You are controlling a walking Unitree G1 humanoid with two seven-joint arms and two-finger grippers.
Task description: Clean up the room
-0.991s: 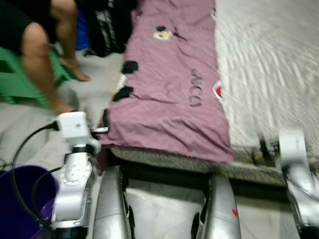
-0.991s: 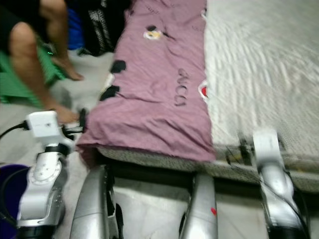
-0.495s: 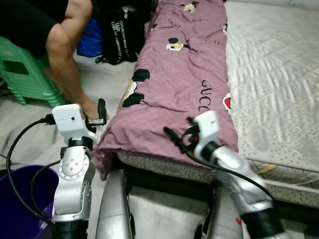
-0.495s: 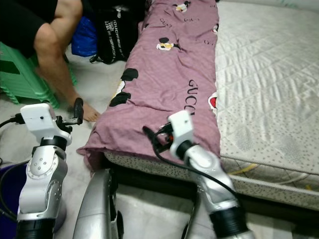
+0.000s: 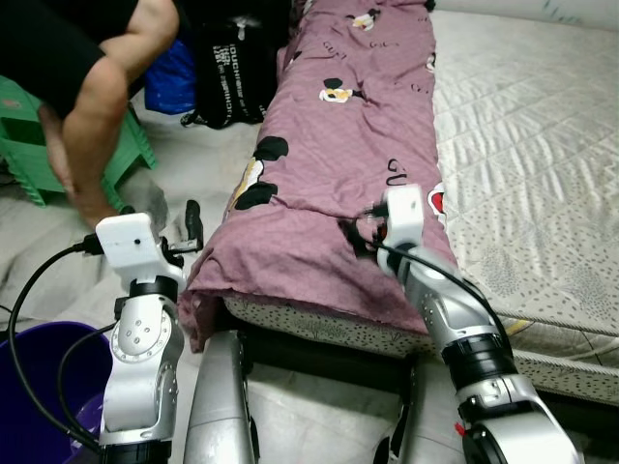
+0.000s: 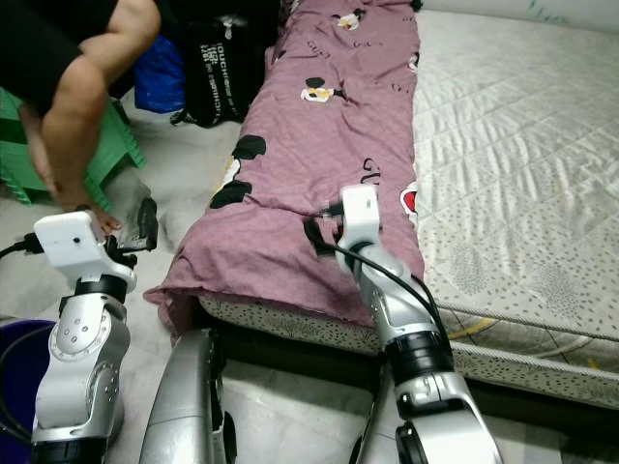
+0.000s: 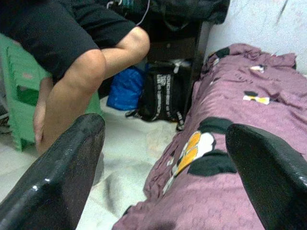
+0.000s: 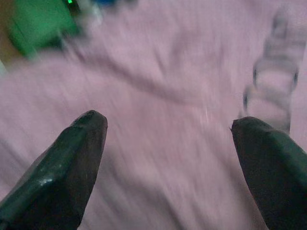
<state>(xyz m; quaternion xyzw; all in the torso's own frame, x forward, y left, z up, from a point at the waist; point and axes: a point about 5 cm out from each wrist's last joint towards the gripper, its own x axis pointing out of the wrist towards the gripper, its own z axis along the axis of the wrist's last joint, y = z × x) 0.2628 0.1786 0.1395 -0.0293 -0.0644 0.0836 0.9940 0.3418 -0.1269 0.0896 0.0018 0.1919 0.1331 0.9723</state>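
A mauve quilt [image 5: 329, 145] with cartoon prints lies along the left side of a grey-white quilted mattress [image 5: 532, 145]. Its near corner hangs over the bed edge. My right gripper [image 5: 354, 236] hovers just above the quilt's near part, beside a black letter print. It is open, with pink cloth behind the black fingers [image 8: 72, 158] in the blurred right wrist view. My left gripper [image 5: 191, 218] is raised beside the quilt's hanging corner, a little to its left. It is open with nothing between its fingers [image 7: 62, 177].
A person [image 5: 87, 87] sits on a green stool [image 5: 24, 145] at the left, hand down by the foot. A black bag [image 5: 232, 68] and a blue bag [image 5: 174, 82] stand on the floor beyond. A purple bucket [image 5: 34, 387] stands at the lower left.
My right arm swung from the mattress edge at the far right leftward onto the quilt, then further up it. The person's leg drew back toward the stool. My left gripper barely moved.
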